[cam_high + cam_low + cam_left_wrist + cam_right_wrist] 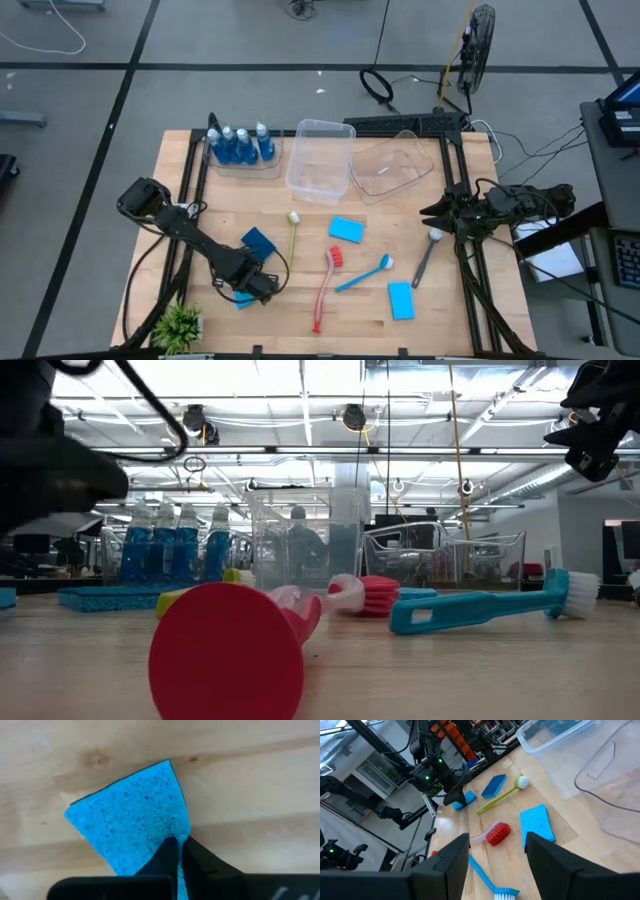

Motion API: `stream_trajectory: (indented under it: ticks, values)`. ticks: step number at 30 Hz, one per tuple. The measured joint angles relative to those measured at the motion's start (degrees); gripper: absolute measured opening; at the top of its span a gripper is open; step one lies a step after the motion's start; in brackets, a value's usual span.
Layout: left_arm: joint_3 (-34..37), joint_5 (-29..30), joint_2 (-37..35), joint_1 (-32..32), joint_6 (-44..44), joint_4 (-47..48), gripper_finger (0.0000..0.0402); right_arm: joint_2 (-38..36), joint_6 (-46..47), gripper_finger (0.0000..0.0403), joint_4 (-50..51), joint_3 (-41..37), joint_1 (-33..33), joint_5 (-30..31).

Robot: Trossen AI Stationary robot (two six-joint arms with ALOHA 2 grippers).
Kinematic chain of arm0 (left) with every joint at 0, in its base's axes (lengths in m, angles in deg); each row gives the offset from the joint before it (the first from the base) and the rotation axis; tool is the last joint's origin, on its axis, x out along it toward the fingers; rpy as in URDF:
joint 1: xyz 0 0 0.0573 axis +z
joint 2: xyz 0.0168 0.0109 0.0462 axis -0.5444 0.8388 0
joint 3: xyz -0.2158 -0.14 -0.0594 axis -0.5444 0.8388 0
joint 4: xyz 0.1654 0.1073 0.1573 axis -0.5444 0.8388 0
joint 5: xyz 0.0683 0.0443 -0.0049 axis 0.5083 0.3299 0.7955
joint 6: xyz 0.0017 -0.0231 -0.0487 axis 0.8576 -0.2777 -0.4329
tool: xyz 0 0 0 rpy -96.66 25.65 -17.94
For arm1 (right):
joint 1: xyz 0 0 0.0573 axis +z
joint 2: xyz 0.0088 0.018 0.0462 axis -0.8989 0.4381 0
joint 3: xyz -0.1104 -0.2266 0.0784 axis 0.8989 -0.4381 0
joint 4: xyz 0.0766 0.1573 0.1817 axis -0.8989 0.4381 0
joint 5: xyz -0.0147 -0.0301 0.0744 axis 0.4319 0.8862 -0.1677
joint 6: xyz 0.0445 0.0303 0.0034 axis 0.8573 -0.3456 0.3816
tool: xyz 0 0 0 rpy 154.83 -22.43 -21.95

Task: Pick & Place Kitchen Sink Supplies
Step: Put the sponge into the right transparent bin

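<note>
- reaching low over the front-left of the table (300,330), the left gripper (258,287) sits on a blue sponge (243,299); the left wrist view shows its two dark fingers (167,857) closed with a strip of the sponge between them, their tips over that sponge's (130,815) edge.
- a second, darker blue sponge (258,241) lies just behind the left gripper, touching the arm's cables or close to it.
- the right gripper (432,212) waits at the right edge of the table, raised; in its wrist view the fingers (451,860) stand partly open with nothing between them.
- four small bottles of blue liquid (240,146) stand in a row inside a shallow clear tray (275,165) at the back left.
- two clear tubs are at the back centre: an upright one (322,160) and a tilted one (392,168) beside it.
- a yellow-green brush (293,233) lies in front of the upright tub.
- a red brush (325,285) lies near the centre front, with a blue brush (362,274) just right of it.
- a grey brush (426,255) lies near the right edge, below the right gripper.
- two more blue sponges lie apart: one (347,230) at centre, one (401,300) at front right.
- a small green plant (180,326) stands at the front-left corner.
</note>
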Motion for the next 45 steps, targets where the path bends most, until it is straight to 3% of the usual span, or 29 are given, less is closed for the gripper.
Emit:
stream_trajectory:
  ticks: [5,9,13,17,21,31,37,45]
  values:
    - [-0.1,0.2,-6.4,-1.6,-1.6,1.7,0.0006,0.0,-0.5,0.0183,-1.6,0.0,0.0,0.0]
    - [-0.2,5.1,-12.0,-3.1,-0.1,1.2,0.0007,0.0,-0.6,0.0183,-2.6,0.0,0.0,0.0]
    - [-0.2,19.0,-16.9,-4.8,5.8,-2.9,0.0005,0.0,-0.6,0.0183,-2.6,0.0,0.0,0.0]
    - [-0.3,35.5,-20.1,-5.3,17.6,-11.7,0.0006,0.0,-0.6,0.0183,-2.5,0.0,0.0,0.0]
    - [-0.3,43.9,-21.3,-4.5,29.3,-20.9,0.0005,0.0,-0.6,0.0183,-2.5,0.0,0.0,0.0]
    - [-0.3,44.7,-21.3,-0.4,57.7,-46.3,0.0006,0.0,-0.8,0.0183,-7.5,-0.4,0.0,0.0]
    - [-0.4,40.0,-21.3,2.4,73.0,-62.5,0.0006,0.0,-3.5,0.0183,-24.5,-5.4,0.0,-0.1]
    - [-0.4,30.5,-21.3,5.7,86.4,-76.2,0.0005,0.0,-4.6,0.0183,-49.9,-16.0,0.0,-3.2]
